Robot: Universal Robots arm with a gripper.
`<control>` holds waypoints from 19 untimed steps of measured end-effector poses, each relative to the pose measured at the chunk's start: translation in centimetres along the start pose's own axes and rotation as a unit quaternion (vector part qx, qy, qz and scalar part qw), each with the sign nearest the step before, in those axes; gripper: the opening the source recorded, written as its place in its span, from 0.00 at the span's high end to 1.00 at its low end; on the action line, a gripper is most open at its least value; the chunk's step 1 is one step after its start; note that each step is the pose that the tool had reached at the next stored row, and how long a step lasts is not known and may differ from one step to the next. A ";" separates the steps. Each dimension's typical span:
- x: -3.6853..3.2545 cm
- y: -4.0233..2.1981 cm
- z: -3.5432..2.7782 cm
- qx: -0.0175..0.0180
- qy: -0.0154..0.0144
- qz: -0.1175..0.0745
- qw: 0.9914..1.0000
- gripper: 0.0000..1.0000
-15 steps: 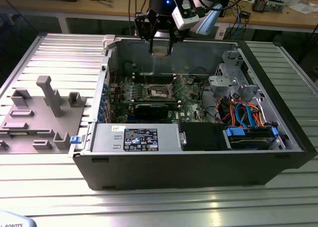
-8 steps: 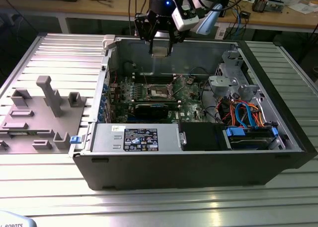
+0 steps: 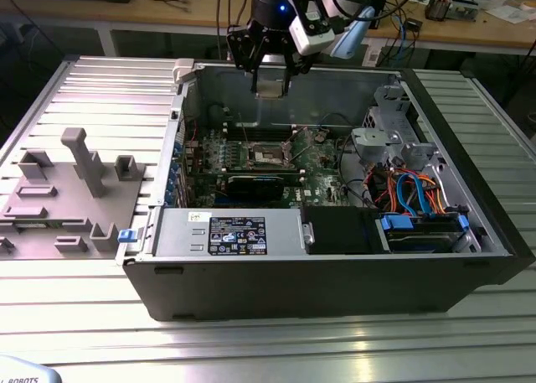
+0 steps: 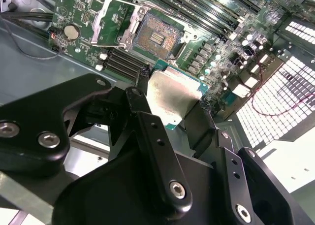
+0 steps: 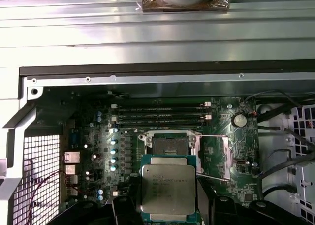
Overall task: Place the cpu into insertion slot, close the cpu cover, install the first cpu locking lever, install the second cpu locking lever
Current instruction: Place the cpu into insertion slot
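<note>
There is one small, flat, silver-grey square cpu (image 5: 168, 190), one black gripper (image 5: 168, 201) with two fingers (image 4: 142, 80), one open dark computer case (image 3: 335, 291) on a ribbed aluminium bench (image 3: 100, 81), one green motherboard (image 3: 251, 161) and one empty square insertion slot (image 5: 170, 145).

The fingers are closed to the chip's width and clamp it by two opposite edges, one pad on each side. The second wrist view shows black fingertips pressed against both sides of the cpu (image 4: 172, 94).

In the exterior view the gripper (image 3: 272, 85) hangs over the case near its far wall. The chip (image 3: 270, 85) is in the air there, well above the motherboard and apart from the slot (image 3: 270, 154).

The chip lies flat, its metal top turned up towards the wrist and its underside facing the board. It is nearly square, so no long axis stands out; in the first wrist view its edges run roughly parallel to the slot's.

One thin silvery cpu cover (image 4: 101, 19) is swung open just beside the bare slot (image 4: 156, 35).
</note>
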State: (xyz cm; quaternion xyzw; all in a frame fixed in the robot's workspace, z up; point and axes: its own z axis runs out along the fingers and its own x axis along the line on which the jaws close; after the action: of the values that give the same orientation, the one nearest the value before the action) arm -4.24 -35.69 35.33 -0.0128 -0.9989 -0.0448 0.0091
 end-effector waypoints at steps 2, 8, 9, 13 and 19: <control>0.00 -0.01 0.07 0.000 0.000 0.000 1.000 0.46; 0.00 -0.02 0.22 0.000 0.000 0.000 1.000 0.46; -0.01 -0.02 0.25 0.000 0.000 0.000 1.000 0.46; -0.01 -0.03 0.38 0.000 0.000 0.000 1.000 0.46; -0.01 -0.05 0.55 0.000 0.000 0.000 1.000 0.46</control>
State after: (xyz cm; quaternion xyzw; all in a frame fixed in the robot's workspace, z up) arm -4.24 -35.69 34.78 -0.0128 -0.9989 -0.0448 0.0091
